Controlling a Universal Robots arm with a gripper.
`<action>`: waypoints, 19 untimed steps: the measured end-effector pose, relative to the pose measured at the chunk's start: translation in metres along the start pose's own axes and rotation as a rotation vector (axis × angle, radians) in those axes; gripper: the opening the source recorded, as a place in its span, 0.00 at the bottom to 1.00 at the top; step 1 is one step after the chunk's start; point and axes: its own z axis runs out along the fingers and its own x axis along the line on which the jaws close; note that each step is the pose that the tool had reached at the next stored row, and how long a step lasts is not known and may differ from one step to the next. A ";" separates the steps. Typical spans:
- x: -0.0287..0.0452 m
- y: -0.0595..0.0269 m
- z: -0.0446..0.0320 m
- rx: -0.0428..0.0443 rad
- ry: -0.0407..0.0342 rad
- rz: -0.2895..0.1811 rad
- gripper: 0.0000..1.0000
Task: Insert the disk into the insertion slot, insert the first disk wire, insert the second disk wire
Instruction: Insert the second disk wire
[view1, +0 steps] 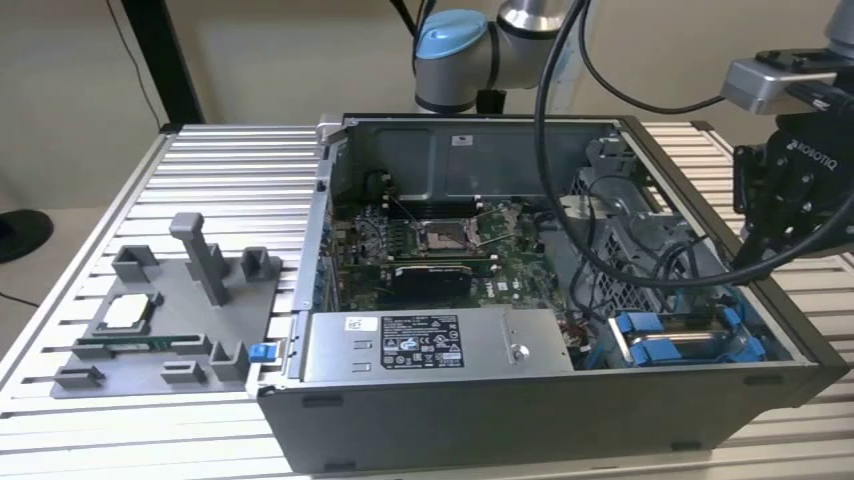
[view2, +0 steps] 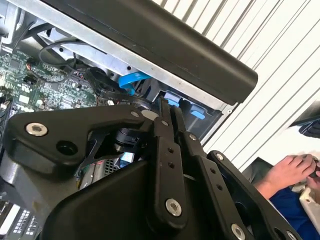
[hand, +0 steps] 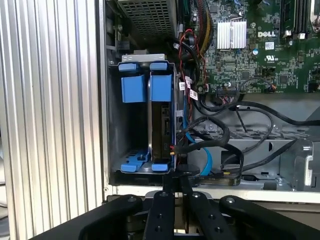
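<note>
disk (hand: 160, 131) seated in insertion slot (hand: 115, 131) | rigid, heavyish, shock-sensitive; likely hold by blue frame (hand: 161, 88) | gripper (hand: 175, 181) pinched narrow beside insertion slot

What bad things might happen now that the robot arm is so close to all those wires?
Two things, I think. The end effector sits right by the looping black cables and a blue cable, so it might snag or tug one. It is also close to the case rim and the disk in the insertion slot, so a slightly off move could bump them.
</note>
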 end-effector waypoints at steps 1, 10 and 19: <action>0.0001 0.0001 -0.0011 -0.0008 0.0001 0.000 0.00; 0.0049 0.0028 -0.0190 -0.0027 0.0001 0.000 0.00; 0.0124 0.0151 -0.0298 -0.0027 0.0002 0.000 0.00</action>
